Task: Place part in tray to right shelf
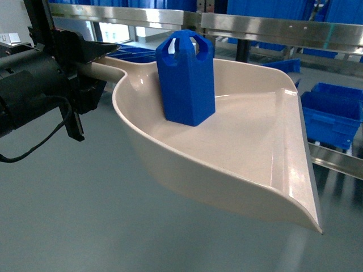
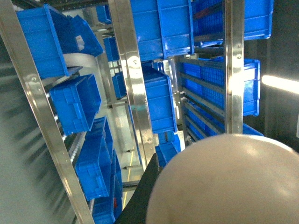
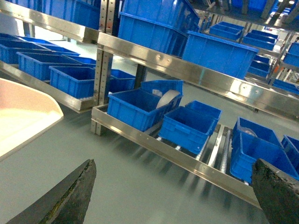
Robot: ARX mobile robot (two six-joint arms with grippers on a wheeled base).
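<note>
The beige tray [image 1: 249, 153] hangs above the grey floor, its handle pointing left into my left gripper [image 1: 97, 61], which is shut on it. The blue part [image 1: 185, 76] stands upright inside the tray near the handle end. In the left wrist view the tray's rounded back [image 2: 229, 186] fills the lower right beside one black finger [image 2: 145, 189]. My right gripper [image 3: 173, 196] is open and holds nothing, well above the floor facing the right shelf [image 3: 187, 158]. The tray's lip [image 3: 23, 114] shows at that view's left edge.
Steel shelf rails [image 1: 272, 25] run behind the tray, with blue crates [image 1: 332, 116] on the lower roller level at the right. Several blue crates [image 3: 140, 105] sit on the rack's rollers ahead of my right gripper. Grey floor [image 1: 85, 215] lies below.
</note>
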